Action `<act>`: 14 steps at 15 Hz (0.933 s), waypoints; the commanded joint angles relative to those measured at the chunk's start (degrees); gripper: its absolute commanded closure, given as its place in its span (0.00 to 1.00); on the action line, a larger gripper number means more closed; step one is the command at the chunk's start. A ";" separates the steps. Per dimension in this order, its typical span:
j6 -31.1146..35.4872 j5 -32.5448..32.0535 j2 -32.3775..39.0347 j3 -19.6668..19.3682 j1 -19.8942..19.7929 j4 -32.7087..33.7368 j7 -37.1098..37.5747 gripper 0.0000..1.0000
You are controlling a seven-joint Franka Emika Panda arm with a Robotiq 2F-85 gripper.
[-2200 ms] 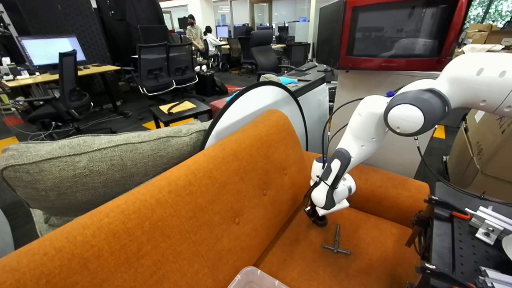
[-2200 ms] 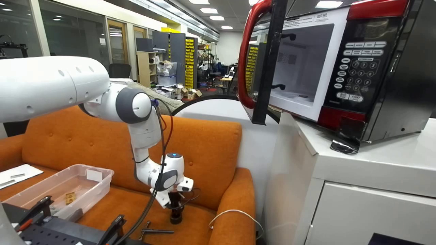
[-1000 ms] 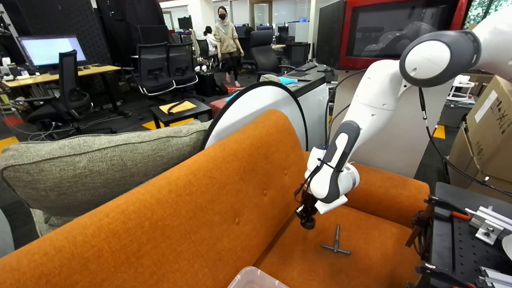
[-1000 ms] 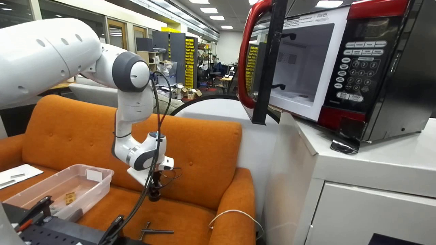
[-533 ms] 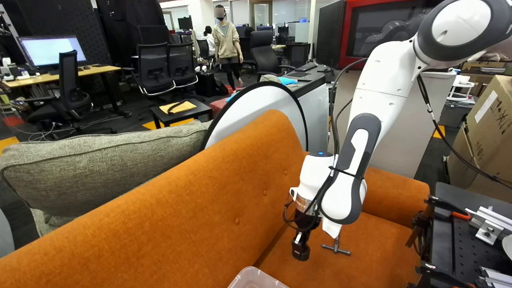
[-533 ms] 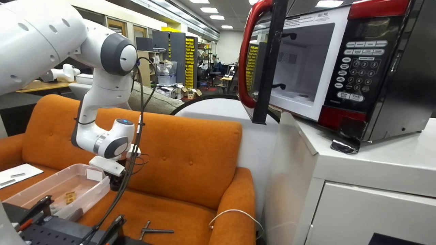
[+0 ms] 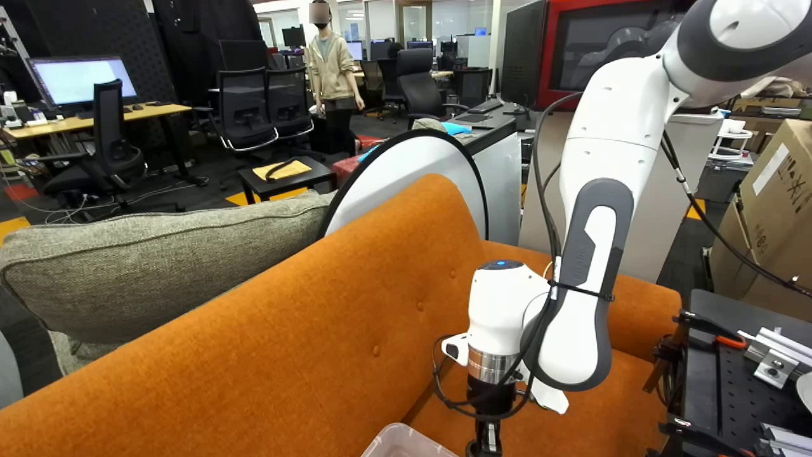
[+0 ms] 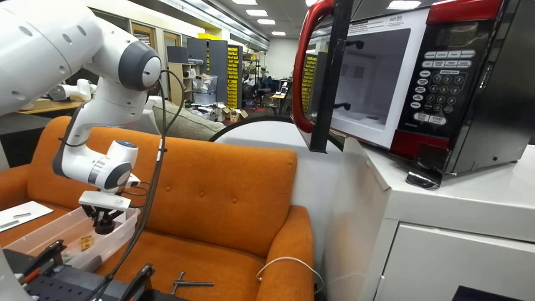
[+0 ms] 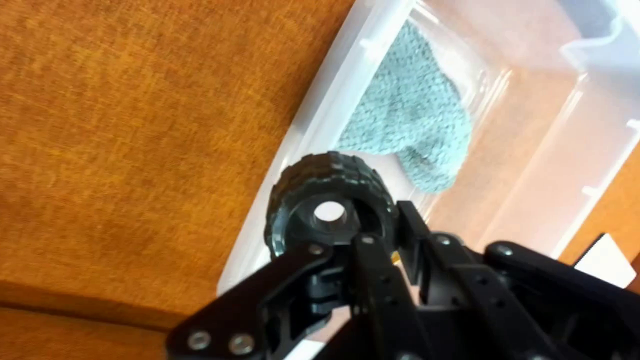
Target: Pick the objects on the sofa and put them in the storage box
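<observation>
My gripper (image 9: 382,235) is shut on a small black wheel (image 9: 325,172) with a treaded rim. It holds the wheel above the clear storage box (image 9: 312,120); the wheel (image 8: 104,227) and box (image 8: 119,242) also show in an exterior view. The box stands on the orange sofa (image 8: 234,175), and only its corner (image 7: 403,438) shows in an exterior view (image 7: 487,441), where the gripper is cut off by the lower edge. A dark T-shaped piece (image 8: 190,284) lies on the sofa seat; the arm hides it elsewhere. Inside the box are a teal cloth (image 9: 420,120) and a yellow-brown piece (image 8: 86,242).
A black rack with clamps (image 8: 142,276) stands in front of the sofa. A white cord (image 8: 292,260) hangs over the armrest. A white board (image 8: 25,215) lies beyond the box. A microwave (image 8: 376,83) with its door open stands on a white cabinet (image 8: 451,209).
The gripper has lifted from the seat near the armrest and travelled along the sofa to above the box, carrying the wheel. The T-shaped piece has not moved. A person in the background has walked.
</observation>
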 commanded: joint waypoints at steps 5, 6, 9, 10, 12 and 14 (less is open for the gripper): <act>-11.64 -3.27 5.61 1.35 3.15 5.72 -12.35 0.96; -12.83 -3.18 6.26 1.31 3.84 6.68 -13.31 0.96; -15.06 -2.81 8.02 0.76 6.12 9.51 -14.70 0.59; -15.79 -2.66 8.40 1.09 6.27 10.16 -15.26 0.53; -17.43 -2.18 9.19 2.37 5.67 11.19 -16.82 0.38; -17.26 -1.55 8.96 3.00 5.27 11.55 -17.16 0.24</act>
